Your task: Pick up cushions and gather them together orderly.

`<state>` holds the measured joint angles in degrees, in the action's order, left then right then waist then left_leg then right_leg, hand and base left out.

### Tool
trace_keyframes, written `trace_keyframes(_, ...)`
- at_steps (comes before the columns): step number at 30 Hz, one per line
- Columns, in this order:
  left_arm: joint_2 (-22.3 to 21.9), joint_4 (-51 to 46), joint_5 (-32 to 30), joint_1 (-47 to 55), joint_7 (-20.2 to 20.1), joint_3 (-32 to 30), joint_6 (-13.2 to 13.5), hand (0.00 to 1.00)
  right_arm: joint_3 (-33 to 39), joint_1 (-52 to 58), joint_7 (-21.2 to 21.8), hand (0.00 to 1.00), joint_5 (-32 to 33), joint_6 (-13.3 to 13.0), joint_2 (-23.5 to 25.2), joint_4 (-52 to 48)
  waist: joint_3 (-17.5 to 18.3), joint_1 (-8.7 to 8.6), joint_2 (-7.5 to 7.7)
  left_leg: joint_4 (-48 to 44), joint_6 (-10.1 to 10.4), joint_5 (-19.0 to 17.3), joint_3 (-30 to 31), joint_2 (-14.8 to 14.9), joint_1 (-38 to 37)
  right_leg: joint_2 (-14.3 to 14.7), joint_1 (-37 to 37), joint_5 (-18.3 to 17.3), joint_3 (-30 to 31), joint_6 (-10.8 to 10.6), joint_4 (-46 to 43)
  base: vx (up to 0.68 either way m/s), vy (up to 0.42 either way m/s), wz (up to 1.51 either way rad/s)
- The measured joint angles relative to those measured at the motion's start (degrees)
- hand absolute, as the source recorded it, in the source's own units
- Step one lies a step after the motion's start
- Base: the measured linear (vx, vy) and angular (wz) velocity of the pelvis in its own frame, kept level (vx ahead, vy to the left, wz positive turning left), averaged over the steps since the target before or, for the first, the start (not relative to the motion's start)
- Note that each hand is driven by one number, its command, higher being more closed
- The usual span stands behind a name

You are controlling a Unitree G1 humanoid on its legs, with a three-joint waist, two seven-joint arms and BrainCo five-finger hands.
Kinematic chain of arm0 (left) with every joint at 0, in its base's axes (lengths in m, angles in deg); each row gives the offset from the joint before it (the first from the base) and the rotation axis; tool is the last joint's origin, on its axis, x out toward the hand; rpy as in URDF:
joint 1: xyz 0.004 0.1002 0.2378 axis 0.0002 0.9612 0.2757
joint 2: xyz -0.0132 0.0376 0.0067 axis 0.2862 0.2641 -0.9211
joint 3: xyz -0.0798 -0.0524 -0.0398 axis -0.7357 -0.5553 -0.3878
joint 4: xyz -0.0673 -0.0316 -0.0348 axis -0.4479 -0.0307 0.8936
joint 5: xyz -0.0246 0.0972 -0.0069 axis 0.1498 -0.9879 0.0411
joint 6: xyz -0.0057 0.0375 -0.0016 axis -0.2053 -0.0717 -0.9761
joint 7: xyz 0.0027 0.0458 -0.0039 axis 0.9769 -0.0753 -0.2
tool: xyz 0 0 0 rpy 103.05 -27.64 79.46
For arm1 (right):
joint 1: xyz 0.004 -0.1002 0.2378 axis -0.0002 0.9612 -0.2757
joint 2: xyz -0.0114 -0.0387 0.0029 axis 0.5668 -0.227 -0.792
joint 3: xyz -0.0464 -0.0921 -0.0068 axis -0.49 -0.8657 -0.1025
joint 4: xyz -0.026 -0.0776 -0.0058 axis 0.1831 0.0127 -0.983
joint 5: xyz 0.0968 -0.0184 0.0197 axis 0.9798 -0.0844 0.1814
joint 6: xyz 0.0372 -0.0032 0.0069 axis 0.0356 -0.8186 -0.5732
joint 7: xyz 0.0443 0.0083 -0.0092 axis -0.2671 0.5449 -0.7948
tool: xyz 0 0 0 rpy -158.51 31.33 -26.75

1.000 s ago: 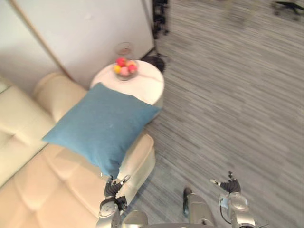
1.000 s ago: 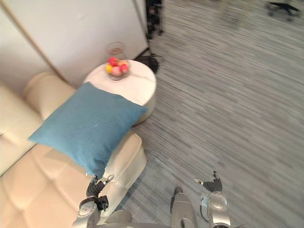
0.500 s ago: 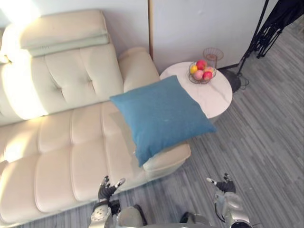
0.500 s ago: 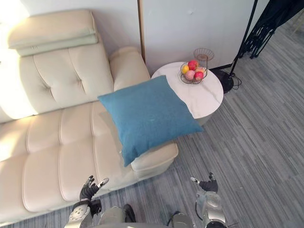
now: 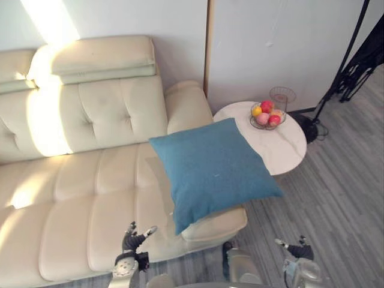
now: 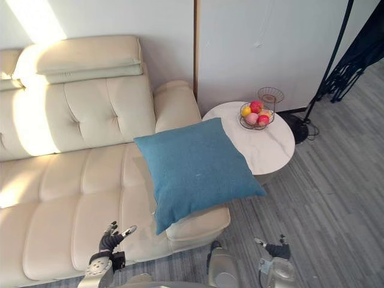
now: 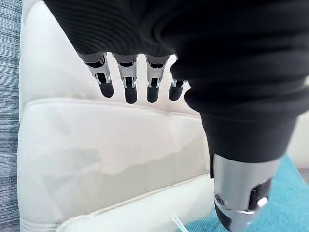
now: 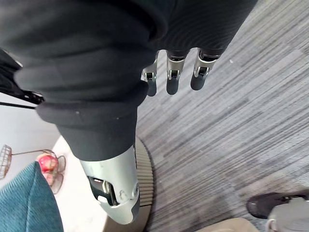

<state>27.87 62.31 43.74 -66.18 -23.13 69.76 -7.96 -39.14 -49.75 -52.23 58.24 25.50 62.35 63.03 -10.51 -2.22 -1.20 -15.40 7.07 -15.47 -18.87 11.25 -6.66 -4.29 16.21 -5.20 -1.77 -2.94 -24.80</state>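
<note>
1. The blue cushion (image 5: 213, 171) lies tilted at the right end of the cream sofa (image 5: 78, 180), across the seat and the low armrest.
2. 1 corner of it juts out past the sofa toward the round white table (image 5: 288, 150); whether it touches the tabletop cannot be told.
3. Another corner rests on the sofa by the armrest, near the left hand.
4. The left hand (image 5: 131, 240) hovers low by the front of the sofa seat, just beside that corner, apart from the cushion.
5. In the left wrist view its fingers (image 7: 128, 82) are straight and spread in a row above the cream upholstery, with nothing between them and the thumb.
6. The right hand (image 5: 299, 252) is low over the grey striped floor (image 5: 342, 198), well apart from the cushion.
7. In the right wrist view its fingers (image 8: 173, 72) point out straight above the floor and hold nothing.
8. A wire basket of fruit (image 5: 266, 117) stands on the far side of the table, with a smaller wire holder (image 5: 281, 96) just behind it.
9. A cream headrest pad (image 5: 96, 57) sits along the top of the sofa back.
</note>
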Motion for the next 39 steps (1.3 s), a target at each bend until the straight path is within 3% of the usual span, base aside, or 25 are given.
trace_keyframes(6, 0.46, -2.63, 0.08, -0.9, -0.02, 1.12, 0.04, 0.0, 4.65, 1.35, -1.67, 0.0, -0.85, -0.21, -2.09, -8.29, 0.48, -0.16, 0.35, 3.5, 1.33, 1.27, 1.15, 0.23, 0.11, 0.49, 0.15, -0.25, -1.1, 0.43, 1.3, -0.01, -0.047, 0.08)
trace_keyframes(13, 1.09, -6.39, 1.52, -5.04, 1.06, 3.21, 0.23, 0.0, 2.69, -6.69, -1.85, 0.0, -0.79, -0.56, -7.89, -10.04, 0.18, -0.14, 0.06, 4.29, -0.25, 3.63, 0.11, -2.38, 8.9, -0.29, 6.25, 7.81, 1.2, -0.36, 9.74, -0.03, 0.044, -0.12)
trace_keyframes(19, 0.69, -10.3, 3.59, -14.15, 2.78, 6.12, 3.07, 0.0, -5.84, -19.44, -1.08, 0.0, -0.41, -1.24, -14.72, -10.2, -5.18, -0.22, -0.13, 0.86, -1.46, 4.18, 2.54, -4.67, 16.11, -3.07, 8.44, 12.79, 0.7, -1.39, 14.78, -0.12, 0.059, 0.16)
trace_keyframes(27, 0.7, -6.84, 4.74, -30.35, 5.52, 11.15, 3.48, 0.0, -18.6, -41.62, -0.97, 0.0, 2.35, -2.25, -19.49, -3.39, -12.15, -0.06, -0.92, -3.9, -2.75, 5.0, 5.14, -5.51, 25.97, -4.61, 12.69, 18.79, -0.5, -1.24, 20.04, -0.12, -0.032, 0.16)
trace_keyframes(28, 0.7, -5.15, 4.75, -34.13, 6.1, 12.1, 3.48, 1.0, -20.44, -45.26, -1.06, 1.0, 2.68, -2.21, -19.77, -1.38, -13.25, -0.12, -1.01, -4.14, -2.84, 5.28, 5.44, -5.65, 26.75, -4.79, 13.04, 19.37, -0.73, -1.0, 20.54, -0.11, -0.049, 0.15)
trace_keyframes(33, -0.12, 0.48, 6.31, -45.86, 8.22, 13.43, 3.45, 1.0, -26.81, -53.22, -1.06, 1.0, 3.56, -1.99, -19.26, 4.01, -14.95, -0.13, -1.44, -5.07, -2.67, 5.92, 6.05, -5.39, 29.67, -4.58, 14.44, 20.99, -1.1, -0.57, 22.21, -0.05, -0.037, 0.05)
trace_keyframes(39, 0.85, 0.41, 8.71, -48.83, 10.83, 13.32, 3.47, 1.0, -26.85, -52.71, -1.02, 1.0, 12.59, -2.63, -18.01, 2.32, -14.99, 0.03, -1.52, -4.34, -2.18, 6.42, 6.15, -4.94, 29.96, -4.02, 15.02, 21.03, -1.1, -0.49, 22.22, -0.01, -0.036, 0.0)
